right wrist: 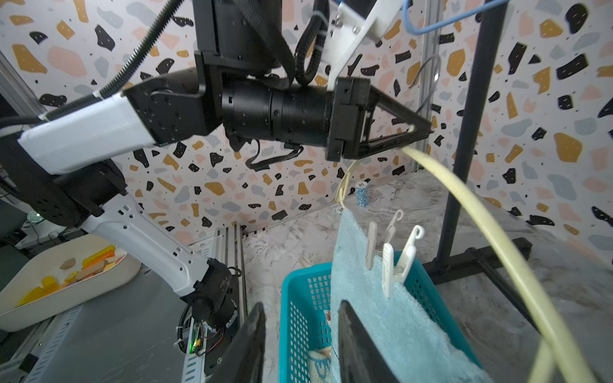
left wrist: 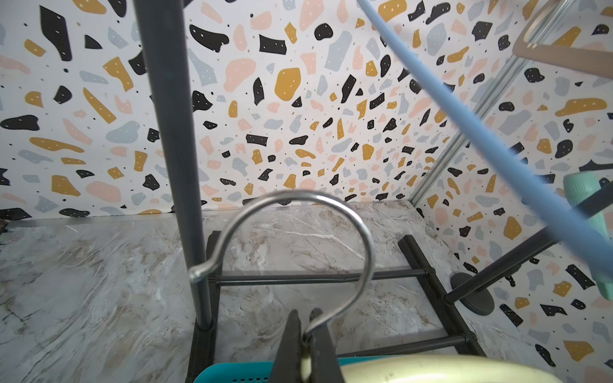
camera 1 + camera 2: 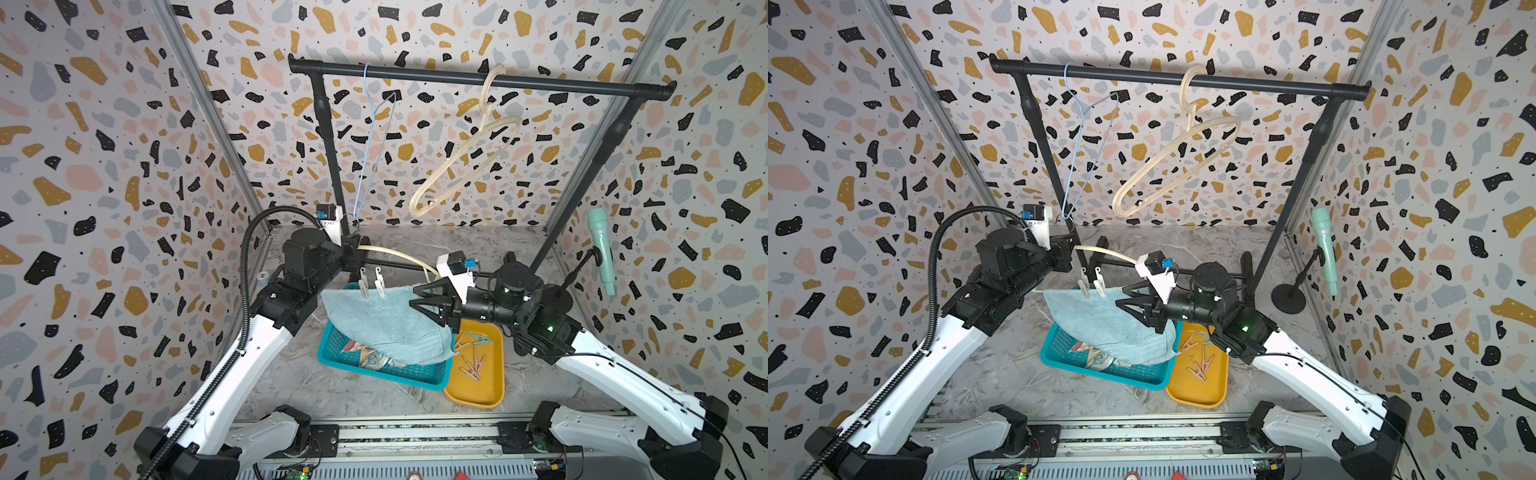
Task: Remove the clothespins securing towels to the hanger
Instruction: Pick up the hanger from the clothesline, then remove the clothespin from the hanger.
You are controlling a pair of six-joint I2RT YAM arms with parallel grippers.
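Cream hanger (image 3: 395,251) in clenched left end effector (image 2: 305,328); right end effector (image 3: 411,299) agape by towel (image 3: 374,320), perhaps two white clothespins (image 3: 379,282), basket (image 3: 332,340) below.

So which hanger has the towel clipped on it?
The cream hanger in the left gripper, over the teal basket. The blue wire hanger and the other cream hanger hang bare on the black rail.

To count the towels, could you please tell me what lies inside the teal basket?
The light-blue towel drapes across the basket, over a patterned cloth lying inside; whatever else lies beneath is covered.
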